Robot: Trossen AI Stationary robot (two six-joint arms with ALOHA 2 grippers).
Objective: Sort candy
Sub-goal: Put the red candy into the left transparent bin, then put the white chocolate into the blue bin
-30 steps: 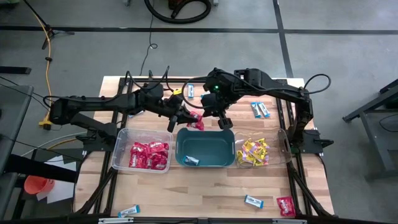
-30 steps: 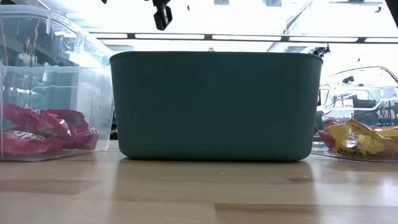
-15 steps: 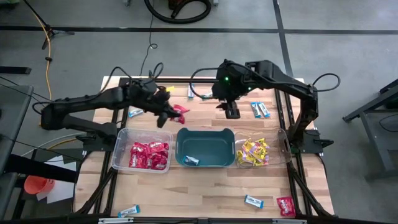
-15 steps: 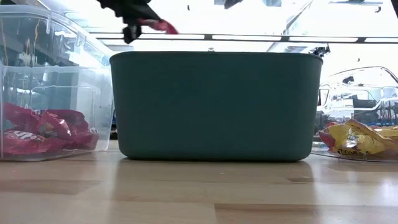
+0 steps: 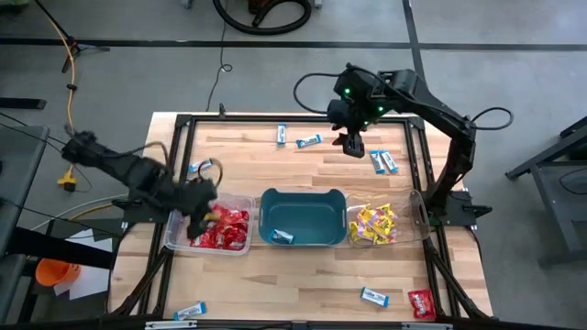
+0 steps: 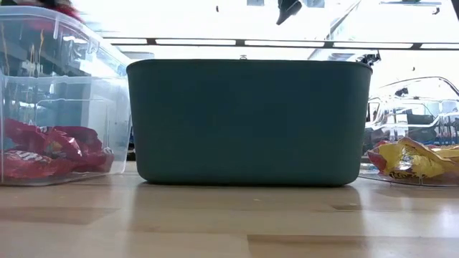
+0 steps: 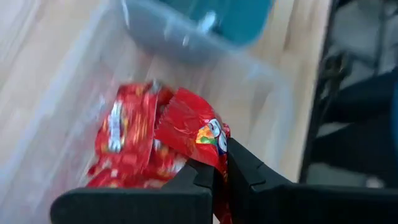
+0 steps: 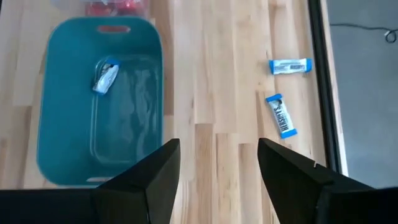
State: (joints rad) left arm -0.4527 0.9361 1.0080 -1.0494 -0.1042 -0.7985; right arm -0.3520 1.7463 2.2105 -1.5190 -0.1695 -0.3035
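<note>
red candy packet [image 7: 189, 127] sat pinched in the left gripper [image 7: 214, 177] above the clear bin [image 5: 176, 206] of matching red packets, seemingly poised for a drop. right gripper [image 8: 214, 158] hung spread wide over bare wood near two blue-and-white packets [image 8: 283, 115], probably its next pick.

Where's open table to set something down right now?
Widest bare wood: in front of the three bins, between the blue packet and the far-left one. Also mid-table behind the teal tub. Crowded: the bin row, and the back edge with scattered blue packets.
</note>
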